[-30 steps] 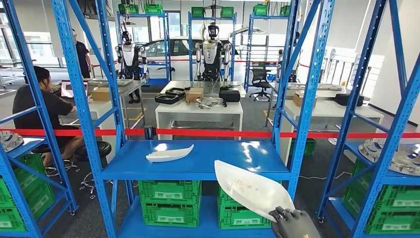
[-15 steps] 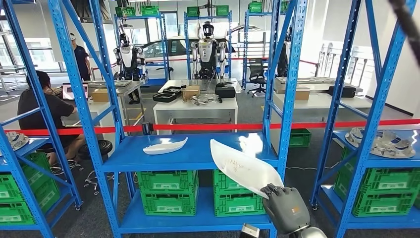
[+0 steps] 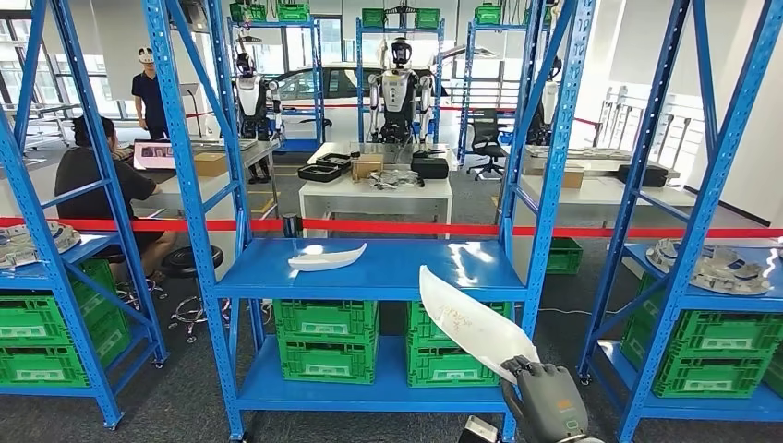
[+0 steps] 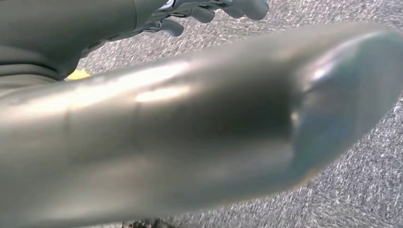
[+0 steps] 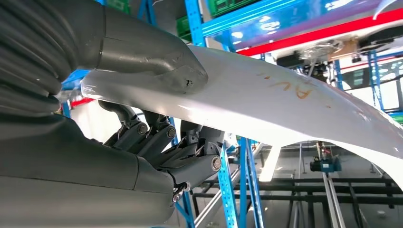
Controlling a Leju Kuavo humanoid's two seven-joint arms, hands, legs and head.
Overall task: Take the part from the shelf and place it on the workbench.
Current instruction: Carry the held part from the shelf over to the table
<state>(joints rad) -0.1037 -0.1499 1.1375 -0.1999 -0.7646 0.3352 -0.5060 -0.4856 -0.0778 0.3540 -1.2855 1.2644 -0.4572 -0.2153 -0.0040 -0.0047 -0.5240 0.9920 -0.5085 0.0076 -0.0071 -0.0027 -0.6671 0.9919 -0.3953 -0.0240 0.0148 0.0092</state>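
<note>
Part lifted clear of the shelf, workbench drop still to come.

The right hand [image 3: 547, 403] holds the white part [image 3: 471, 323] low in front of the blue shelf [image 3: 388, 277]; in the right wrist view the thumb presses one face and the fingers [image 5: 157, 137] curl against the other, pinching it. So the pick looks done, and carrying it to a tabletop and setting it down remains. A second white part [image 3: 327, 257] lies on the shelf. Green crates [image 3: 325, 340] sit on the level below; I cannot tell what they hold. The left hand [image 4: 209, 9] hangs over the floor, fingers loosely curled with nothing in them.
</note>
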